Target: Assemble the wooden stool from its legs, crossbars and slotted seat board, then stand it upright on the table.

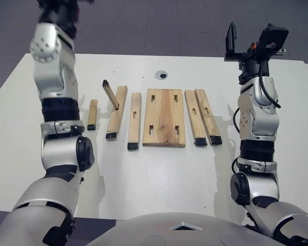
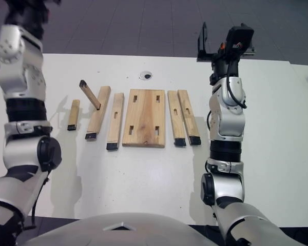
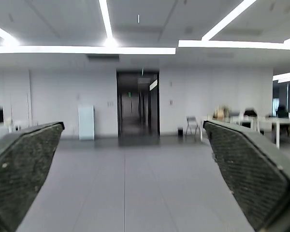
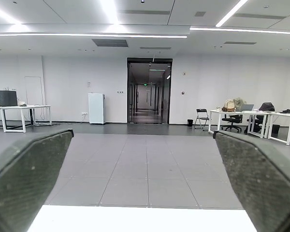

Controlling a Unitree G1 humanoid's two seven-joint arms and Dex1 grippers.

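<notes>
Well, left gripper (image 3: 134, 145) and right gripper (image 4: 144, 150) both gape wide, empty. The seat board (image 1: 165, 118), mid-frame, looks stiff and light. It is probably best pinched at an edge.

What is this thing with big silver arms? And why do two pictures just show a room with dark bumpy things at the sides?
It is a robot shaped a bit like a person. Two pictures come from cameras in its head, looking down over its arms at a white table. On it lie wooden stool parts: a wide seat board with slots, long strips on both sides, a short piece, and a thin stick standing up from one strip. The other two pictures come from cameras on its wrists. The dark bumpy things are fingers of the left gripper and right gripper. Both are raised, open and empty.
</notes>
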